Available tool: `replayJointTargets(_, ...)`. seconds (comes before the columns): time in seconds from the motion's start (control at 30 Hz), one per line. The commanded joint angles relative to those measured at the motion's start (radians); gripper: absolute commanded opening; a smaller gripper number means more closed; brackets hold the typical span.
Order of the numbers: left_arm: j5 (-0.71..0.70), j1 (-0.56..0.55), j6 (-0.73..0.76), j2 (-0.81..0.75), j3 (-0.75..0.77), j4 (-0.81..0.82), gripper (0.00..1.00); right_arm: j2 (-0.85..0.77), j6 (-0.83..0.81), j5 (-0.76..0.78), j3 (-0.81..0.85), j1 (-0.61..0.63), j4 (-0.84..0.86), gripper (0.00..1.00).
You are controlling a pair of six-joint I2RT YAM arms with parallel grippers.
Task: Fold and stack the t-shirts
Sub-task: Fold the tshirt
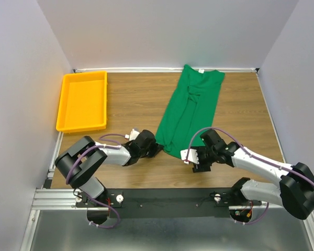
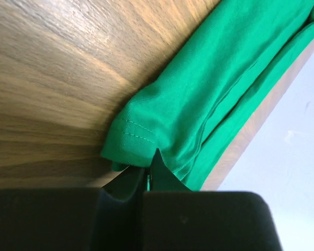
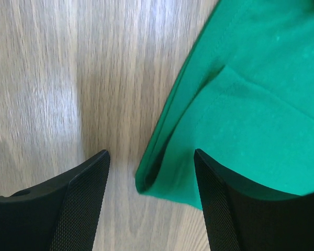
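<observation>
A green t-shirt (image 1: 191,107) lies on the wooden table (image 1: 131,99), folded lengthwise into a long narrow strip. Its collar end, with a small white neck tag (image 1: 201,70), sits at the far edge, and its hem points toward the arm bases. A yellow tray (image 1: 68,112) sits well apart at the far left with nothing visible in it. My left end effector (image 2: 148,167) is low at the near left corner of the hem. Its jaws are fully together and, as far as the wrist view shows, they pinch the stitched hem edge at their tips. My right end effector (image 3: 152,167) is at the near right corner with its jaws wide apart. One finger is over bare wood and the other over cloth, so they straddle the corner and hold nothing. I judge this to be the start of the crosswise fold, with both hem corners being taken up. Next I would need to close the right jaws on all the layers at that corner. Then I would lift both corners evenly and carry the hem toward the collar, without dragging the strip askew.
</observation>
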Motion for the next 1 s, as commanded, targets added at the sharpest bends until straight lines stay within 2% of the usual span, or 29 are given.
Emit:
replayJointTargets(0.0,-0.081,-0.014,0.043,-0.028,-0.001,-0.085,0.00,0.046,0.031,0.006,0.002,0.028,0.009,0.72)
replayJointTargets(0.2,-0.087,-0.030,0.039,-0.074,-0.018,-0.086,0.00,0.150,0.096,0.097,0.007,0.034,0.127,0.65)
replayJointTargets(0.27,-0.087,-0.030,0.039,-0.085,-0.021,-0.086,0.00,0.178,0.105,0.115,0.015,0.034,0.143,0.55)
replayJointTargets(0.3,-0.089,-0.030,0.040,-0.094,-0.021,-0.086,0.00,0.201,0.115,0.134,0.018,0.032,0.144,0.45)
replayJointTargets(0.47,-0.104,-0.030,0.049,-0.128,-0.003,-0.085,0.00,0.215,0.143,0.158,0.035,0.032,0.144,0.14)
replayJointTargets(0.53,-0.107,-0.030,0.052,-0.136,0.011,-0.083,0.00,0.187,0.160,0.154,0.041,0.034,0.138,0.07)
replayJointTargets(0.57,-0.107,-0.030,0.055,-0.142,0.015,-0.082,0.00,0.172,0.168,0.148,0.047,0.032,0.137,0.01)
replayJointTargets(0.8,-0.120,-0.030,0.082,-0.194,0.055,-0.073,0.00,-0.035,0.246,0.191,0.125,0.031,0.101,0.00)
replayJointTargets(0.97,-0.140,-0.021,0.144,-0.176,0.156,-0.097,0.00,-0.081,0.263,0.281,0.183,0.020,0.098,0.00)
